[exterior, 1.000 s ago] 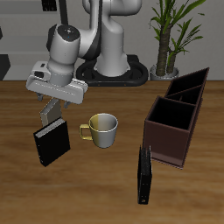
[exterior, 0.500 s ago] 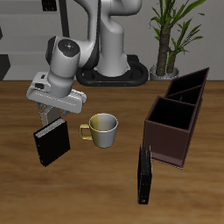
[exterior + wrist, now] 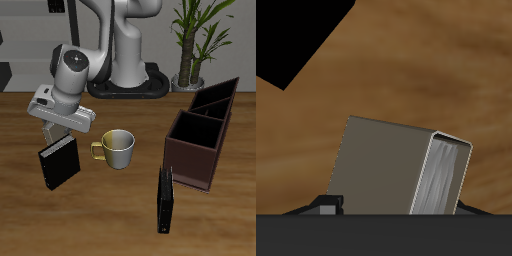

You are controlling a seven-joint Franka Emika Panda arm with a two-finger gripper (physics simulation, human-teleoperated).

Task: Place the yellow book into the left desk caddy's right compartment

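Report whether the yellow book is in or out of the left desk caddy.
Out. The wrist view shows the yellow book against bare table wood, with no walls around it.

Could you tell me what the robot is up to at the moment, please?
The gripper hangs just above the table, close behind a black square book. The wrist view shows the yellow book right beneath it, standing on the wood, not visibly grasped. The left desk caddy stands across the table, past a mug; nothing shows inside it.
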